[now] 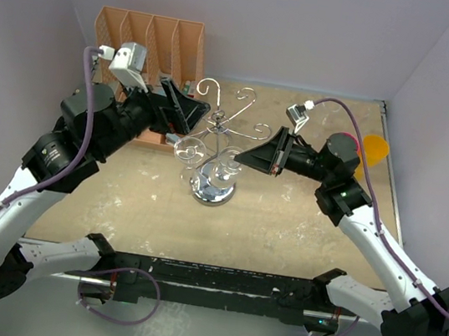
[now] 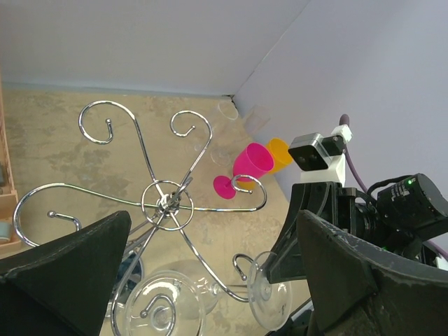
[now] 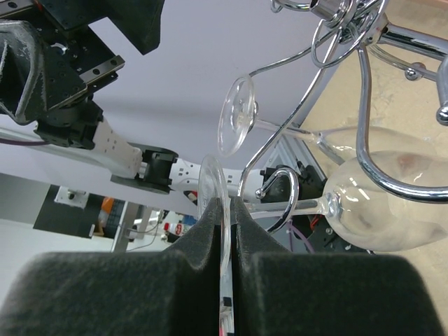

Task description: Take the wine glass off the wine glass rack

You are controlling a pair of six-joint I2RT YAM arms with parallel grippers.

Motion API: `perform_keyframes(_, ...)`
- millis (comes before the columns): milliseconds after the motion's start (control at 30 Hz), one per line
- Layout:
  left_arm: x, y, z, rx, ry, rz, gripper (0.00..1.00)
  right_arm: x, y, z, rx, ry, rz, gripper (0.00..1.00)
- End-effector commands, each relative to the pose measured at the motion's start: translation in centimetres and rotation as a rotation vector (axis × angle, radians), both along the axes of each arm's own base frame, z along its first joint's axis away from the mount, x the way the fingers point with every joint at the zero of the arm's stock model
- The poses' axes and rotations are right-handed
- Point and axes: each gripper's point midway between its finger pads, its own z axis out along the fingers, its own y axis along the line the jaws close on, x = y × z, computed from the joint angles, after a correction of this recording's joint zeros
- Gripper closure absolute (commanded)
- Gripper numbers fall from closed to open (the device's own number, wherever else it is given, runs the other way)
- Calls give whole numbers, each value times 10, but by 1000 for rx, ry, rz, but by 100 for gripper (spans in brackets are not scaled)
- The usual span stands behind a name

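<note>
The wine glass rack, silver wire with curled arms, stands mid-table on its round chrome base. Two clear wine glasses hang upside down from it. My right gripper is shut on the round foot of the nearer wine glass, whose stem still lies in a rack hook. That pinched foot also shows in the left wrist view. The second glass hangs beside it. My left gripper is open and empty above the rack's left side, with the rack hub between its fingers.
An orange slotted file organizer stands at the back left, close behind the left arm. A pink plastic goblet and an orange cup sit at the back right near the wall. Purple walls close in on three sides.
</note>
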Motion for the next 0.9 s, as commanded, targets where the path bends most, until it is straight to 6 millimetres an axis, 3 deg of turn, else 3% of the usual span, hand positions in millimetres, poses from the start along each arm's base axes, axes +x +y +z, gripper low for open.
perform_keyframes(0,-6,3,18,-32,-54,-9,1,-15,-3,51,97,-117,40,100)
perform_keyframes(333,-6,3,18,-36,-58,-11,1,-14,0,58,111,-116,59,100)
perform_keyframes(867,-10,9,18,-31,-65,-3,1,10,4,73,140,-139,-24,100)
